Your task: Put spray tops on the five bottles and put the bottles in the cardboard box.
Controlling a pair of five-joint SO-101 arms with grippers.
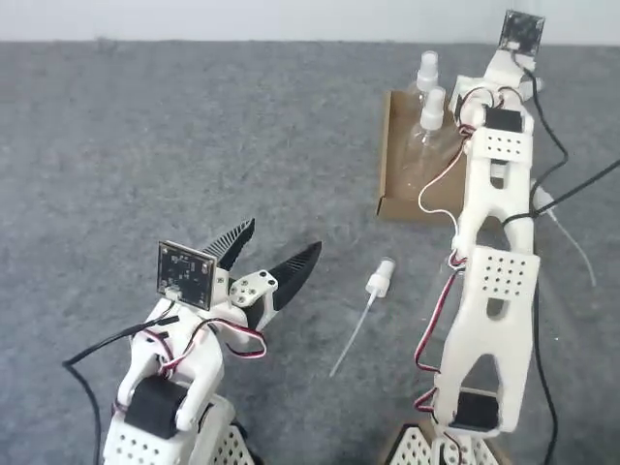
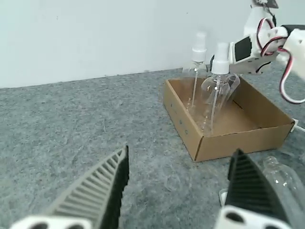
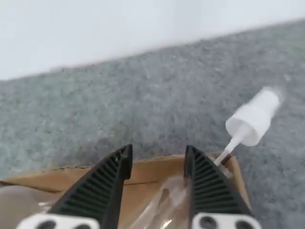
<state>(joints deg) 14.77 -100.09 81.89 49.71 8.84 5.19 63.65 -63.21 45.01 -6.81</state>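
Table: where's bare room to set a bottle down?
Free: the mat left of the box, beyond the left gripper. Crowded: near the box, with the spray top and right arm.

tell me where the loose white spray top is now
High view: the white plastic spray top with its thin tube lies on the grey carpet, right of the open left claw and just short of the brown cardboard box.
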